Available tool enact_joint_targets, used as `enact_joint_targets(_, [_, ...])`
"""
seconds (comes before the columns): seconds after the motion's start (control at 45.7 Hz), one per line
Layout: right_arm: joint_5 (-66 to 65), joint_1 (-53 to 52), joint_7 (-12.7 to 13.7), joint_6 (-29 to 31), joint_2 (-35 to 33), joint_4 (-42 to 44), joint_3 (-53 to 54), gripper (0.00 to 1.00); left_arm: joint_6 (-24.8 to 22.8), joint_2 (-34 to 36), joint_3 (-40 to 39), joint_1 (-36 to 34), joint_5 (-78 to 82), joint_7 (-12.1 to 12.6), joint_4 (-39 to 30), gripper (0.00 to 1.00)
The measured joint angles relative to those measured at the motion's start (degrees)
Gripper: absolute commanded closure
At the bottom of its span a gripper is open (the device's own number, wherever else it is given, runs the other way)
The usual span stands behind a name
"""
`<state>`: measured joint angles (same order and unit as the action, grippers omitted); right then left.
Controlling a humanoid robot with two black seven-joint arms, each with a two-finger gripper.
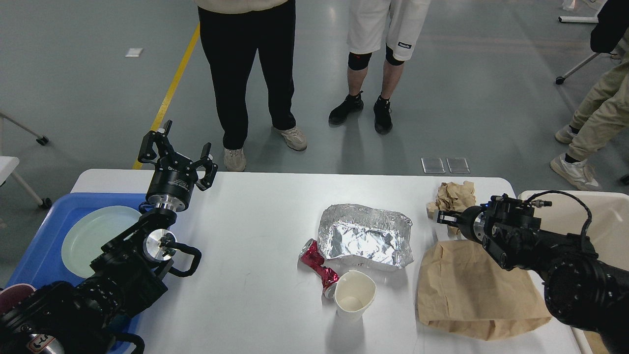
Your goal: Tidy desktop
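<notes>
The white desktop [255, 226] holds a crumpled foil tray [363, 236], a crushed red can [319, 268], a white paper cup [354, 295], a flat brown paper bag [471, 290] and a crumpled wad of brown paper [454, 196]. My left gripper [179, 152] is open and empty, raised over the desktop's far left part. My right gripper [442, 217] points left, its tip at the lower edge of the crumpled wad. Its fingers are dark and I cannot tell them apart.
A blue tray [34, 260] with a pale green plate [96, 233] sits at the left edge. A beige bin [607, 216] stands at the right. A dark red cup [14, 295] is at bottom left. Three people [255, 73] stand beyond the far edge.
</notes>
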<state>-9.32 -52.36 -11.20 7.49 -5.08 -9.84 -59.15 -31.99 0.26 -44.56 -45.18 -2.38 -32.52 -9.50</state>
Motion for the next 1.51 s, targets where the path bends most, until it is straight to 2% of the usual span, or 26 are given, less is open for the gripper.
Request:
enact_joint_targets(0.088, [0.0,0.0,0.0,0.1,0.2,0.0,0.0,0.42,0.0,0.0,0.0,0.0,0.0,0.0,0.0,0.03])
enact_joint_targets(0.197, [0.0,-0.2,0.0,0.2,0.2,0.0,-0.2,0.29,0.0,0.0,0.0,0.0,0.0,0.0,0.0,0.03])
enact_joint_targets(0.482, [-0.1,-0.6,-0.1,0.2,0.2,0.1,-1.0,0.28,0.0,0.0,0.0,0.0,0.0,0.0,0.0,0.03])
enact_joint_targets(0.504, [-0.1,-0.7,-0.1,0.3,0.2,0.1,-1.1,0.26,0.0,0.0,0.0,0.0,0.0,0.0,0.0,0.03])
enact_joint_targets(0.635, [-0.2,-1.3,-0.1,0.8,-0.1,0.1,-1.3,0.0,0.0,0.0,0.0,0.0,0.0,0.0,0.0,0.03])
enact_joint_targets(0.766, [-0.5,-2.6,-0.1,3.3,-1.0,-1.6,-1.6,0.0,0.0,0.0,0.0,0.0,0.0,0.0,0.0,0.03])
enact_joint_targets(0.898, [-0.8,-6.9,-0.2,11.1,-3.3,-4.6,-4.5,0.0,0.0,0.0,0.0,0.0,0.0,0.0,-0.1,0.03])
enact_joint_targets(1.007, [-0.9,-12.3,-0.3,15.3,-5.5,-9.3,-7.7,0.0,0.0,0.0,0.0,0.0,0.0,0.0,-0.1,0.03])
enact_joint_targets(1.248, [-1.0,-29.5,-0.4,20.8,-10.9,-23.5,-13.0,0.0,0.0,-0.1,0.0,0.0,0.0,0.0,-0.1,0.03])
enact_joint_targets(1.511, [-1.4,-51.5,-0.1,35.5,-12.1,-34.4,-15.5,0.0,0.0,0.0,0.0,0.0,0.0,0.0,-0.1,0.03])
